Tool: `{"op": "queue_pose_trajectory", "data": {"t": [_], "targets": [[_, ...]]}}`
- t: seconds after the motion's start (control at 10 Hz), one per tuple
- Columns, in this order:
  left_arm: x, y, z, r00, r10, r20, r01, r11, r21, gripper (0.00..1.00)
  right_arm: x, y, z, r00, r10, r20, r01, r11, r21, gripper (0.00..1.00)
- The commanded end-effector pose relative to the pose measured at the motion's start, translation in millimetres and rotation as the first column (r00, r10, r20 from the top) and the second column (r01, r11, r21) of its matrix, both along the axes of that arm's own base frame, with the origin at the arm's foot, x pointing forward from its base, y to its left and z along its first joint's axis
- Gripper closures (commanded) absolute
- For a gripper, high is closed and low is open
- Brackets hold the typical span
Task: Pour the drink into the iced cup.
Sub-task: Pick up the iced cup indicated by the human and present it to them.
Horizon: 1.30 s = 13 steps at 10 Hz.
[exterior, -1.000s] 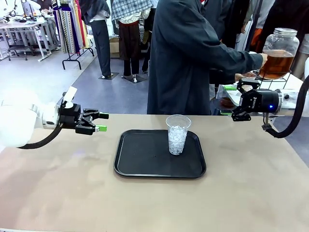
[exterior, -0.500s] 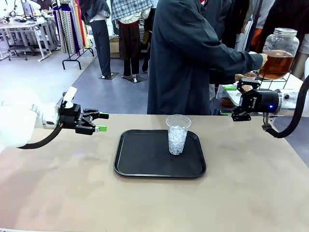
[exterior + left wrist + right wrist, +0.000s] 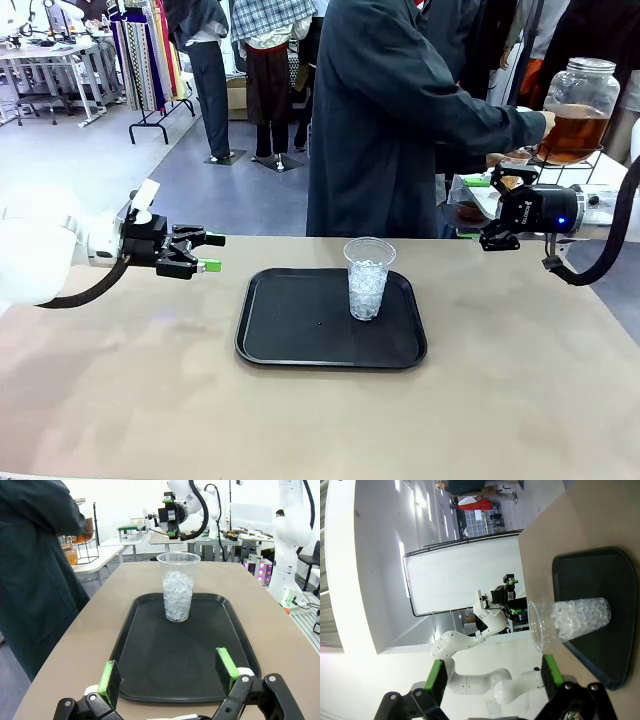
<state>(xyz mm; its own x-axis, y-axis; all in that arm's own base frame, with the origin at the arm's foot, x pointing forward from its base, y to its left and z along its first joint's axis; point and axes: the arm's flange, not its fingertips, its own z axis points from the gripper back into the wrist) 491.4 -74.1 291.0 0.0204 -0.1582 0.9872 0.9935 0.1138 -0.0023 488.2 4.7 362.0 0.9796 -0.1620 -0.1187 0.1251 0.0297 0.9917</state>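
Your beige table (image 3: pixel 120 400) carries one black tray (image 3: pixel 300 345), with the iced cup (image 3: pixel 368 280) upright on its right half. Left gripper (image 3: pixel 213 253) and right gripper (image 3: pixel 490 208): jaws apart, empty. The drink (image 3: pixel 570 135): in a glass jar (image 3: pixel 585 85) off-table far right, a person's hand (image 3: pixel 546 120) on it. Clothes rack (image 3: pixel 145 60) behind

Upright iced cup (image 3: pixel 368 280) on tray (image 3: pixel 300 325); amber drink (image 3: pixel 572 133) in far jar (image 3: pixel 585 88).
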Motion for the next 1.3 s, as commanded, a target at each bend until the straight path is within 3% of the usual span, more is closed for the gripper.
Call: {"op": "queue_pose_trajectory", "data": {"t": [0.0, 1.2], "targets": [[1.2, -0.8, 2.2, 1.000, 0.005, -0.009, -0.004, 1.000, 0.004, 0.00, 0.4, 0.0, 2.1, 1.000, -0.002, 0.004, 0.002, 1.000, -0.002, 0.00], [1.2, -0.8, 2.2, 1.000, 0.005, -0.009, -0.004, 1.000, 0.004, 0.00, 0.4, 0.0, 2.1, 1.000, -0.002, 0.004, 0.002, 1.000, -0.002, 0.00]]}}
